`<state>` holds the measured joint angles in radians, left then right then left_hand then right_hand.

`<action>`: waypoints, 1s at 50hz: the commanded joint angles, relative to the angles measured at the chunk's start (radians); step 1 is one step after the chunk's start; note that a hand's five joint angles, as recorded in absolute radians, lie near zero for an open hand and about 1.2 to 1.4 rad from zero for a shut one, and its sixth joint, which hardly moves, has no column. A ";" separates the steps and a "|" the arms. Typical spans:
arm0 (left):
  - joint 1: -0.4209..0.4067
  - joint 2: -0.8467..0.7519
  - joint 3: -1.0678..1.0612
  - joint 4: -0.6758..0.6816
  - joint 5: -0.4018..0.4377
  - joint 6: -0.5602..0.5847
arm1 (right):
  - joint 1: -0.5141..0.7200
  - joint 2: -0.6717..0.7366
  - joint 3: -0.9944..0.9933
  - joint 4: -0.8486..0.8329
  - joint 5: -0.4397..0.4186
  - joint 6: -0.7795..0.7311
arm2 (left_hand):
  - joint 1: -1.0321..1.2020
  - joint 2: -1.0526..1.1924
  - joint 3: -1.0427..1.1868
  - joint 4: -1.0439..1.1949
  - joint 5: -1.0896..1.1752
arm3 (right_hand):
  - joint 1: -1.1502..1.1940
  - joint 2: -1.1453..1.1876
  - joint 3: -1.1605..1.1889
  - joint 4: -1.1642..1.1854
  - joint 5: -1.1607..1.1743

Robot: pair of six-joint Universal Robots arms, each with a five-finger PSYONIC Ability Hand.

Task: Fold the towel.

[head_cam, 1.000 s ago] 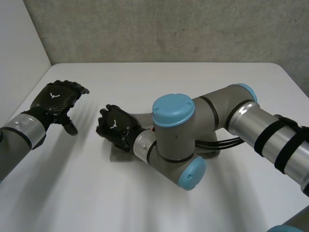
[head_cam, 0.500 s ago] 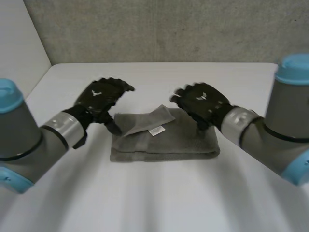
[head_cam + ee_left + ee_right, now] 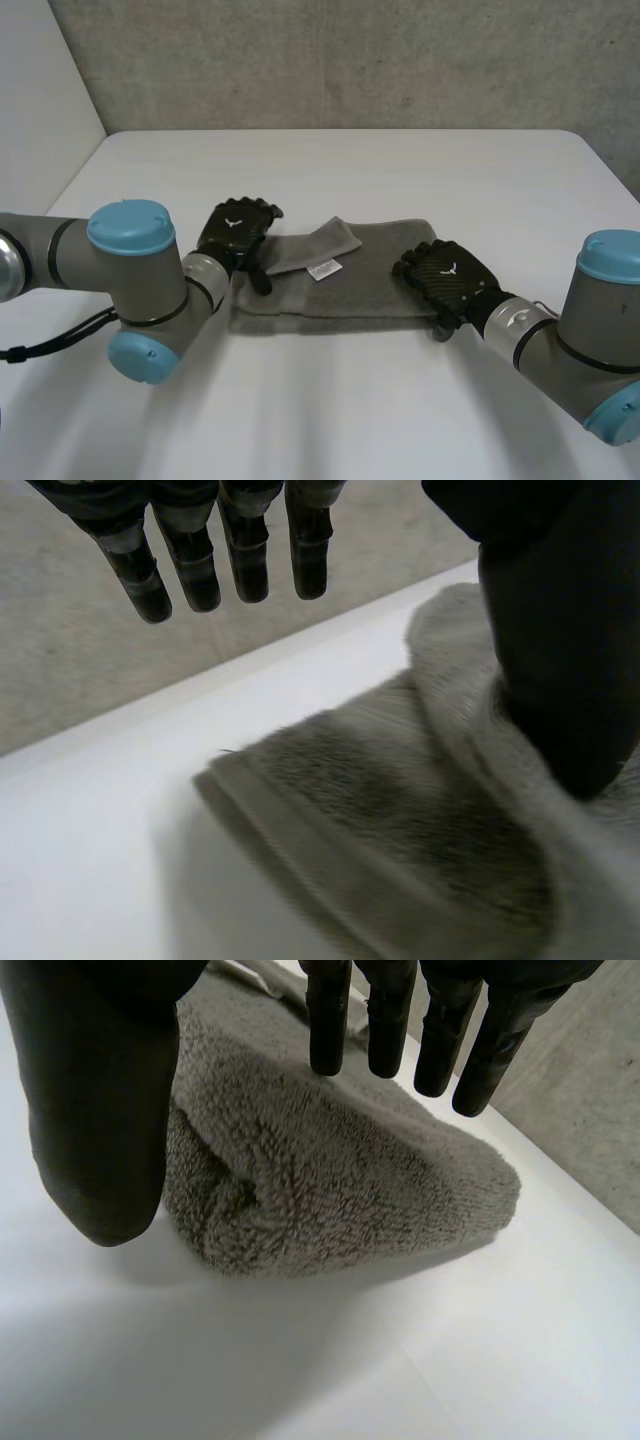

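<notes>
towel [image 3: 380,268] folded on table [image 3: 340,400] | left robot hand [image 3: 235,232], right robot hand [image 3: 446,279]: at ends

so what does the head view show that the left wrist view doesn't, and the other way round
Head view: the whole grey towel lying folded on the white table, its white label beside a turned-over flap, with the left hand at one end and the right hand at the other.
Left wrist view: close up, the left hand's thumb resting on the towel while its straight fingers hang clear of the cloth, plus the stacked layers at the towel's edge.
Both: the towel, the table, the left hand and the grey wall behind.
</notes>
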<state>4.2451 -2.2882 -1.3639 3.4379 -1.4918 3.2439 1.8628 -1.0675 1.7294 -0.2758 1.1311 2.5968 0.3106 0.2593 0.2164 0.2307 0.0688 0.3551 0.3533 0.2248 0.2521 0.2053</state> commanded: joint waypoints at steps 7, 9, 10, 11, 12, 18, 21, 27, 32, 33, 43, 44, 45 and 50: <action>0.041 0.016 -0.058 0.038 -0.130 0.045 | -0.002 0.020 -0.011 0.004 0.002 0.000 | -0.056 -0.005 -0.042 -0.056 0.011 | 0.056 0.058 -0.050 -0.078 0.031; 0.049 0.024 -0.078 0.038 -0.122 0.043 | -0.002 0.020 -0.011 0.003 0.003 0.000 | -0.056 -0.005 -0.042 -0.056 0.011 | 0.053 0.055 -0.050 -0.078 0.028; 0.045 0.036 -0.095 0.038 -0.119 0.043 | -0.001 0.020 -0.011 0.004 0.004 0.000 | -0.056 -0.005 -0.042 -0.056 0.011 | 0.053 0.055 -0.050 -0.078 0.028; 0.045 0.055 -0.113 0.038 -0.113 0.043 | -0.001 0.020 -0.011 0.004 0.004 0.000 | -0.056 -0.005 -0.042 -0.056 0.011 | 0.053 0.055 -0.050 -0.078 0.028; 0.045 0.055 -0.113 0.038 -0.113 0.043 | -0.001 0.020 -0.008 0.004 0.004 0.000 | -0.056 -0.005 -0.042 -0.056 0.011 | 0.056 0.058 -0.050 -0.078 0.031; 0.013 0.124 -0.165 0.041 -0.055 0.040 | -0.002 0.014 -0.001 0.003 0.004 0.000 | -0.053 -0.002 -0.042 -0.056 0.014 | 0.056 0.058 -0.050 -0.078 0.031; -0.007 0.119 -0.159 0.043 -0.048 0.037 | -0.002 0.012 -0.001 0.003 0.004 0.000 | -0.053 -0.002 -0.042 -0.056 0.014 | 0.064 0.066 -0.050 -0.078 0.040; -0.004 0.113 -0.156 0.043 -0.038 0.040 | -0.002 0.012 -0.002 0.001 0.001 0.000 | -0.050 0.001 -0.042 -0.056 0.017 | 0.088 0.090 -0.050 -0.078 0.063; -0.004 0.115 -0.139 0.050 -0.012 0.039 | -0.004 0.011 -0.002 0.003 -0.001 0.000 | -0.050 0.001 -0.042 -0.056 0.017 | 0.088 0.090 -0.050 -0.078 0.063; -0.010 0.113 -0.126 0.052 -0.002 0.034 | -0.004 0.011 -0.002 0.003 -0.001 0.000 | -0.050 0.001 -0.042 -0.056 0.017 | 0.088 0.090 -0.050 -0.078 0.063; -0.021 0.029 0.014 0.060 0.015 0.010 | -0.002 0.006 0.004 0.003 0.001 0.000 | -0.047 0.004 -0.042 -0.056 0.020 | 0.085 0.087 -0.050 -0.078 0.060; -0.021 0.000 0.043 0.061 0.015 0.011 | -0.002 0.006 0.004 0.003 0.001 0.000 | -0.047 0.004 -0.042 -0.056 0.020 | 0.085 0.087 -0.050 -0.078 0.060; -0.021 0.000 0.043 0.061 0.015 0.011 | -0.002 0.006 0.004 0.003 0.002 0.000 | -0.047 0.004 -0.042 -0.056 0.020 | 0.085 0.087 -0.050 -0.078 0.060; -0.019 -0.100 0.124 0.061 0.013 0.016 | -0.001 0.006 0.004 0.003 0.006 0.000 | -0.044 0.007 -0.042 -0.056 0.023 | 0.085 0.087 -0.050 -0.078 0.060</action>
<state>4.2243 -2.2905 -1.3187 3.4981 -1.4770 3.2548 1.8608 -1.0615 1.7333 -0.2730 1.1337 2.5971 0.3106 0.2612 0.2164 0.2307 0.0754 0.4171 0.4067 0.2248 0.2521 0.2613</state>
